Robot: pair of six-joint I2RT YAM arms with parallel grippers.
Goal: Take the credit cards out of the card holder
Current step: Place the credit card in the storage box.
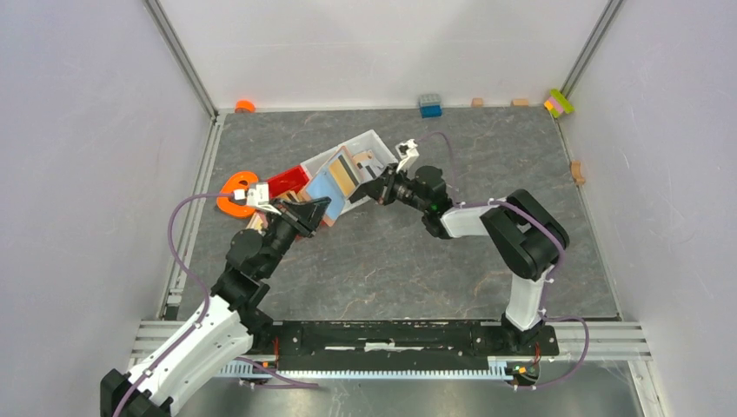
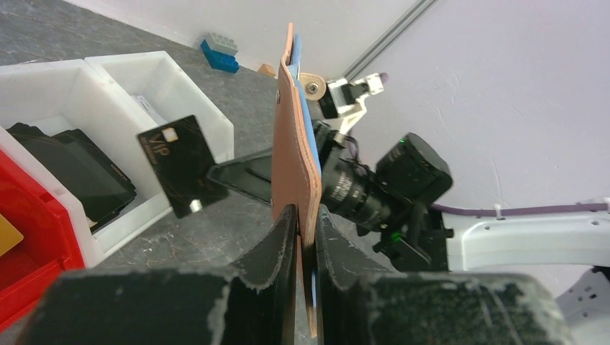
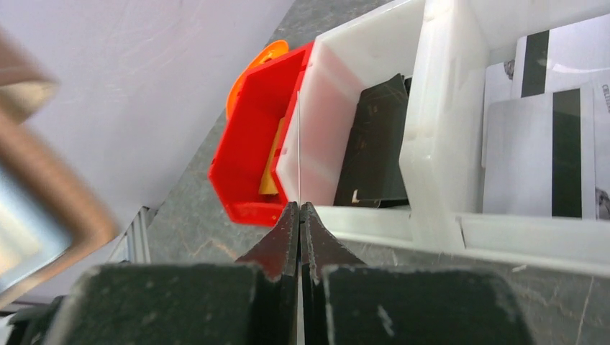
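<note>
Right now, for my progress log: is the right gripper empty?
No, the right gripper pinches a black card by its edge, while the left gripper clamps the card holder upright.

White-and-black arms (image 1: 200, 340), purple cables (image 1: 171, 230) — matte black, scuffed wedge fingers (image 2: 275, 244)

In your right wrist view the credit card (image 3: 297, 151) is edge-on, just a hairline above the jaws, so you can't read its face there. The card holder (image 3: 43, 180) is a brown blur cut off at the left edge. Left wrist view: its leather hides most of the blue card (image 2: 298, 52).
</note>
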